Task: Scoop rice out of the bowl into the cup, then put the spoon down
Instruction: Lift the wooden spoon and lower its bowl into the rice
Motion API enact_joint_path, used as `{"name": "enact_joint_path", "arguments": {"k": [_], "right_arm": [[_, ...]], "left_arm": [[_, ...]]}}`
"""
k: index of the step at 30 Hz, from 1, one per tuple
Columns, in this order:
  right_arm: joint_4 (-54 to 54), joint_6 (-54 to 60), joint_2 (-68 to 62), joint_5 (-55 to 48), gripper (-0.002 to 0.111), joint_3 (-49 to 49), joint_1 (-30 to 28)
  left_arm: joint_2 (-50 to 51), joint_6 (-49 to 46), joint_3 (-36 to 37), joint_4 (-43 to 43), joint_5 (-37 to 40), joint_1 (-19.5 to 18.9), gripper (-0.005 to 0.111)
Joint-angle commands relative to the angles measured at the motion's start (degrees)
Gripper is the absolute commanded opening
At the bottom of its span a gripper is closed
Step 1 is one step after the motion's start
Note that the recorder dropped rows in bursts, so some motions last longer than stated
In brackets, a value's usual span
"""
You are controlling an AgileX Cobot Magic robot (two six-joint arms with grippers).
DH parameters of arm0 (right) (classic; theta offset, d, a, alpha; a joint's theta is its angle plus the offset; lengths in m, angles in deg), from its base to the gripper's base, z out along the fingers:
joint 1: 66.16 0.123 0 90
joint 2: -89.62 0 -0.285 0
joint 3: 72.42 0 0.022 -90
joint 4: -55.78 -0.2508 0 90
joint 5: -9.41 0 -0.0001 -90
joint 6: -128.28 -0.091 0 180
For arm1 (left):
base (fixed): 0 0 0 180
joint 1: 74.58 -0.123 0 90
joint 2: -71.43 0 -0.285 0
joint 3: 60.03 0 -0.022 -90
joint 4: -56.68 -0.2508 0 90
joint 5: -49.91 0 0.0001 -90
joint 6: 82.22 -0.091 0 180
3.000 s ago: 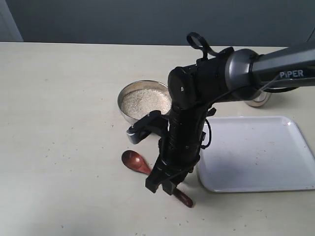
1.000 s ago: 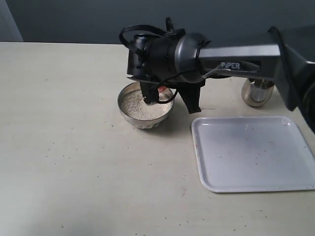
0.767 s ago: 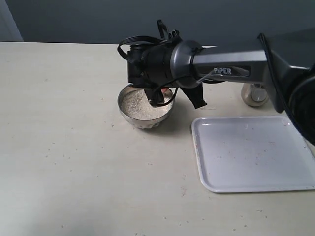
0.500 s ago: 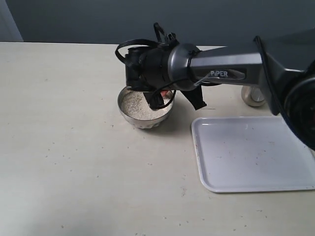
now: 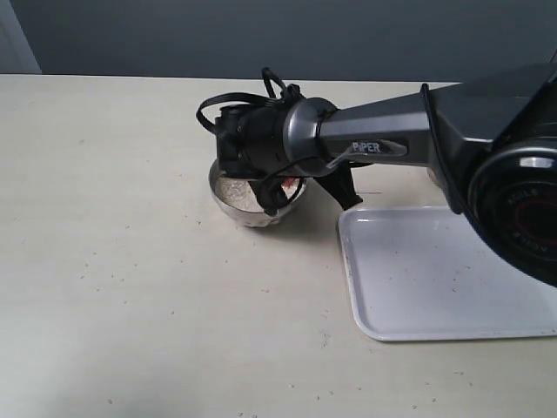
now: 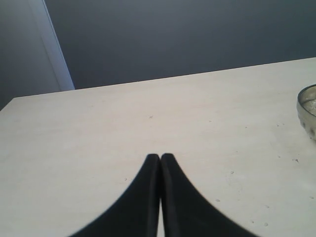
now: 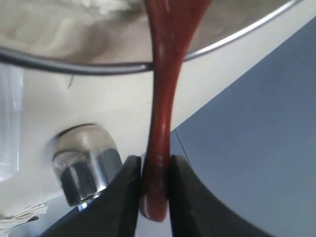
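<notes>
Right claw point(image 5: 271, 197) is down over the steel bowl point(image 5: 251, 215), and it's got the wooden spoon point(image 7: 167, 74). The two dark fingers are pinched narrow on the slim handle, close to its far end, with only a stub of handle poking out behind the tips. From the grip the handle runs forward across the bowl's rim and down inside. The scoop end is cut off in the wrist view, so I can't say whether it's loaded. From where I stand there's only a flash of red-brown under the claw.

The rice point(image 5: 236, 189) lies in the bowl right beneath the claw, a pale bed partly covered by the wrist.

The steel cup point(image 7: 87, 170) stands upright on the table point(image 5: 130, 261), outside the bowl and back by the handle end, apart from the fingers. From the room side the forearm hides it.

The white tray point(image 5: 435, 279) lies flat beside the bowl, under the arm's run rather than under the claw.

Left claw point(image 6: 160, 159) sits well away, fingers pressed together on nothing, high over bare tabletop, with the bowl's edge only just visible far off.
</notes>
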Motion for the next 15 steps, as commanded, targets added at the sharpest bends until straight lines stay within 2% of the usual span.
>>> {"name": "enact_joint_path", "arguments": {"k": [1, 8, 15], "right_arm": [[-3.26, 3.01, 0.28, -0.64, 0.0, 0.18, -0.14], [-6.12, 3.15, 0.28, -0.64, 0.0, 3.66, -0.14], [-20.49, 11.51, 0.16, -0.64, 0.0, 9.84, -0.24]], "left_arm": [[-0.25, 0.37, -0.23, -0.07, -0.08, 0.23, 0.001], [-0.25, 0.37, -0.23, -0.07, -0.08, 0.23, 0.001], [-0.25, 0.37, -0.23, -0.07, -0.08, 0.23, 0.001]]}}
